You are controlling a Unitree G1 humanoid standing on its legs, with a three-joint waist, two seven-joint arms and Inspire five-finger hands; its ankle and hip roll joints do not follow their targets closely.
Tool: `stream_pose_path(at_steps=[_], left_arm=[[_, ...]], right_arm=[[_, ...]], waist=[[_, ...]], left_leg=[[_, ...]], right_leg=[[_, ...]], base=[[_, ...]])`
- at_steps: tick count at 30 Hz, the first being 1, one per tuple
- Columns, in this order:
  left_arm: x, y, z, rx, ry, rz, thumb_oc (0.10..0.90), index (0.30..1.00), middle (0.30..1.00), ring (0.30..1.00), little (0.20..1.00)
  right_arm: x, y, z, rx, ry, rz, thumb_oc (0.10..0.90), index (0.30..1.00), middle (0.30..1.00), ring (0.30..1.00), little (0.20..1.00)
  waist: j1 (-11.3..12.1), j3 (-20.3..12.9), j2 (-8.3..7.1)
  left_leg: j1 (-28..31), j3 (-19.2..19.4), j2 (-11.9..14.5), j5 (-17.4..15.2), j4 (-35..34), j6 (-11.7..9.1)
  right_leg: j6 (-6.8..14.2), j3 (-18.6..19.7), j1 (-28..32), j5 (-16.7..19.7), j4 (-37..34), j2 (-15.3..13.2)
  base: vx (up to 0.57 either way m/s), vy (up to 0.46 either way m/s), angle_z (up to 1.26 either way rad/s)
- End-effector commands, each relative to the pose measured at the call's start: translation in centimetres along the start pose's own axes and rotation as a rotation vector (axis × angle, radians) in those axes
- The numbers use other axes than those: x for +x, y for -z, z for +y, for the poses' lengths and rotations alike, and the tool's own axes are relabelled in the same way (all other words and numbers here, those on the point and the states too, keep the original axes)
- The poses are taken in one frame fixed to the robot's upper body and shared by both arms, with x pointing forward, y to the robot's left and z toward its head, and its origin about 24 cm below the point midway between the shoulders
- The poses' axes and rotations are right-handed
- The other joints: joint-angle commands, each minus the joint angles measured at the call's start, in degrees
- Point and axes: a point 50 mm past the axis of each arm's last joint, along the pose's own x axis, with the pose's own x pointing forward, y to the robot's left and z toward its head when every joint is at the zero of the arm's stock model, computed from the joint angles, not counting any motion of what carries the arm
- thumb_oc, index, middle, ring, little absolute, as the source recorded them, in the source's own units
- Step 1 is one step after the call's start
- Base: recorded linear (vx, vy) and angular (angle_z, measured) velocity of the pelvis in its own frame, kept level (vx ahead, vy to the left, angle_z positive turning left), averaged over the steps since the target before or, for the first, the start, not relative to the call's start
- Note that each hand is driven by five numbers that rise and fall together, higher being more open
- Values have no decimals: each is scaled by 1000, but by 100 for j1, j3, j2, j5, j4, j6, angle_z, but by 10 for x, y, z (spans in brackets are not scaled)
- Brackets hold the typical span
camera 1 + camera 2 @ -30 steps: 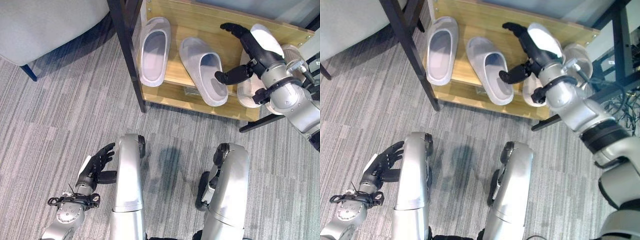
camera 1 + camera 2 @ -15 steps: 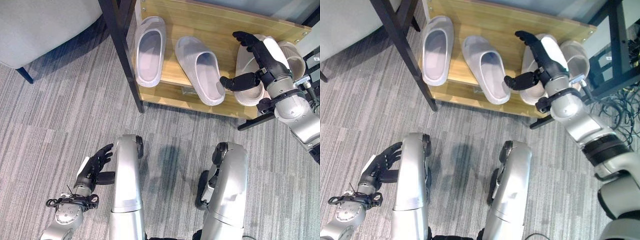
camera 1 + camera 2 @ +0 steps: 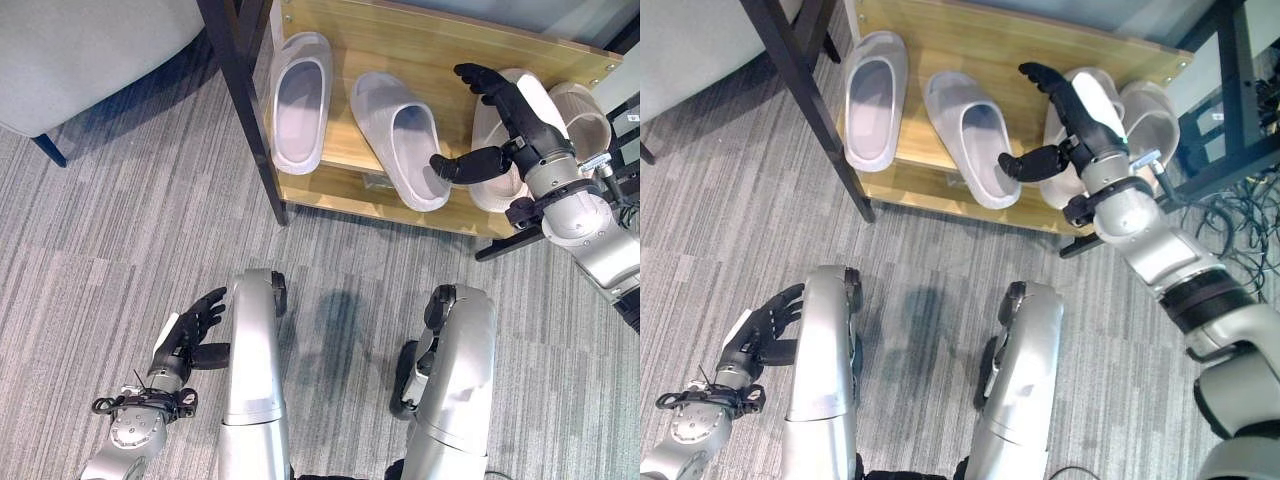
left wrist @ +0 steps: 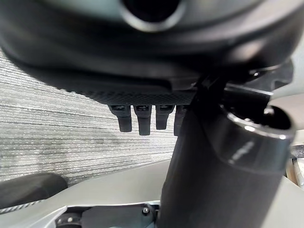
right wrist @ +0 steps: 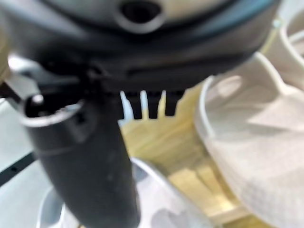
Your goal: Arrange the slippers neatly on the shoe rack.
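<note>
Left eye view: four slippers lie on the wooden shoe rack [image 3: 420,40]. The right hand [image 3: 515,110], fingers spread and grasping nothing, hovers over the third slipper [image 3: 497,175] near the shelf's right end. The tilted second slipper [image 3: 402,140] lies just beside the thumb, its long axis skewed toward the front edge.

Right eye view: the left hand [image 3: 760,330] hangs low over the grey carpet [image 3: 730,230], fingers relaxed, well apart from the rack.

Right wrist view: straight fingers [image 5: 149,104] point across the shelf board.
</note>
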Motion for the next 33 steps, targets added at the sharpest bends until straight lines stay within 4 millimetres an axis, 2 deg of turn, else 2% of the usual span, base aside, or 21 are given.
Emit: stream_pose_path(at_steps=[1, 13, 21, 33], left_arm=[[52, -39, 5, -35, -181, -118, 800, 900, 900, 900, 900], [57, -47, 3, -43, -177, -150, 800, 900, 900, 900, 900], [58, -51, 4, -57, -184, -166, 800, 900, 900, 900, 900], [62, -55, 0, -75, -180, -184, 800, 900, 900, 900, 900]], right_arm=[[19, -51, -30, 92, 146, -202, 800, 900, 900, 900, 900], [26, -59, 6, 223, 82, -206, 800, 900, 900, 900, 900], [30, -63, 20, 269, 67, -203, 800, 900, 900, 900, 900], [40, -80, 44, 340, 59, -222, 800, 900, 900, 900, 900]], waist=[[-179, -201, -160], [-185, -201, -96], [-182, -201, -49], [-163, -201, 10]], left_leg=[[-529, 727, 214, 183, -144, 543], [-529, 771, 240, 210, -173, 565], [-529, 826, 234, 220, -186, 570], [-529, 846, 210, 232, -235, 566]], right_leg=[[-946, -332, -152, -108, 143, -485], [-943, -341, -152, -76, 66, -459], [-948, -330, -152, -75, 67, -460], [-972, -326, -152, -80, 60, -446]], base=[[0, 0, 0], [-1, 1, 0], [0, 0, 0], [0, 0, 0]])
